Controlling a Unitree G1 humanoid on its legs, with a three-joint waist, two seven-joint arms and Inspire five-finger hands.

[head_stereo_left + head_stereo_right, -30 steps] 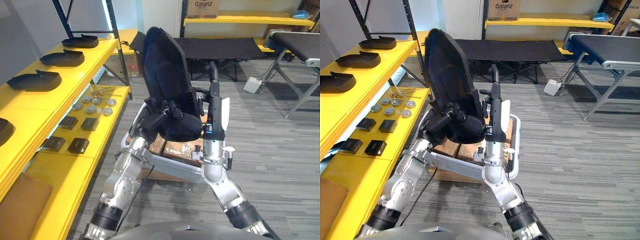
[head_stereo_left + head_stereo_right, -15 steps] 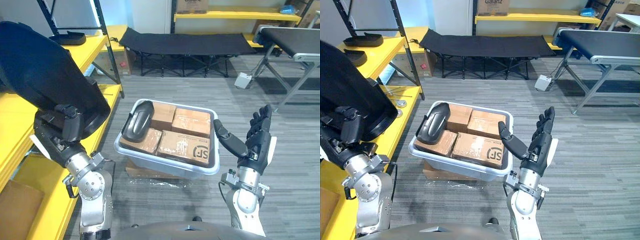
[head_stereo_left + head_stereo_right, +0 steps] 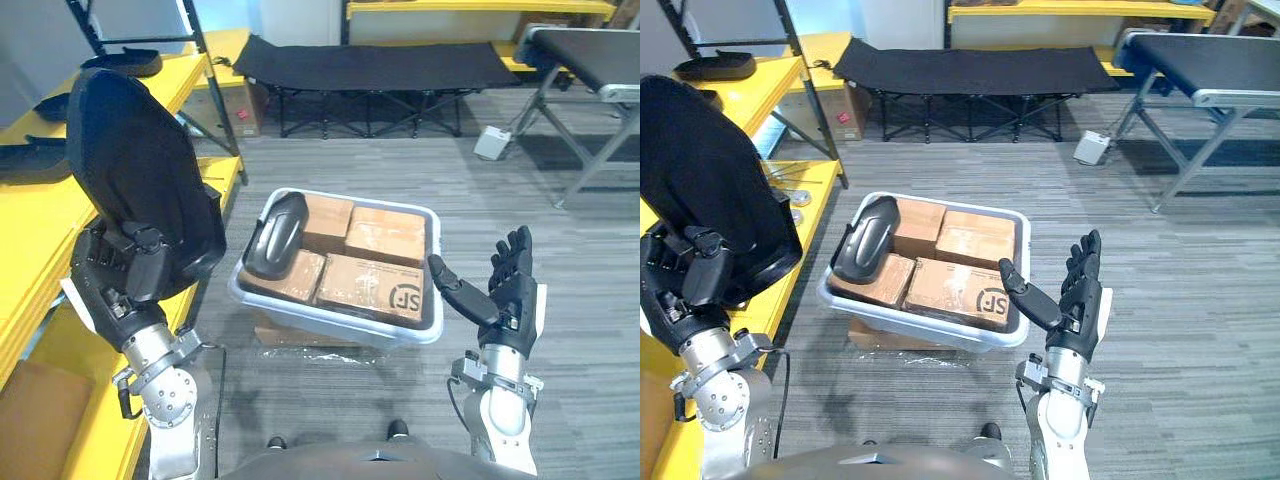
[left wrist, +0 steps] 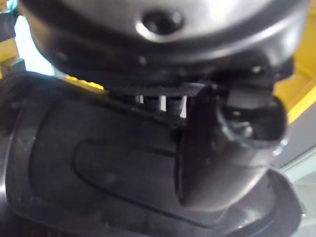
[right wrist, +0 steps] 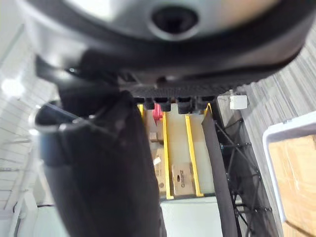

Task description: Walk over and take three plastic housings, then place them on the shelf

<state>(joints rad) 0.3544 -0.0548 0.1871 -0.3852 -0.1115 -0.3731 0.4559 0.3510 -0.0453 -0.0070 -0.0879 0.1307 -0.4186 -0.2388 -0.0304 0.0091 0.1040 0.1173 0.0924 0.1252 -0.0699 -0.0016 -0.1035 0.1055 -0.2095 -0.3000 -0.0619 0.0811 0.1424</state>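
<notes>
Grip on plastic housing [image 3: 140, 170], left hand [image 3: 130, 275]

My fingers curl round its lower edge, upright beside the yellow shelf [image 3: 30, 220]. My right hand [image 3: 505, 295] is spread wide near the grey bin [image 3: 330, 322], where a second housing [image 3: 277, 235] lies on cardboard boxes [image 3: 375, 285].

Yellow shelf [image 3: 30, 230], black housings [image 3: 121, 63] on its upper level

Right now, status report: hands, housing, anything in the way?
Left hand shut on black housing, upright by yellow shelf. Right hand open. Second housing in grey bin.
</notes>
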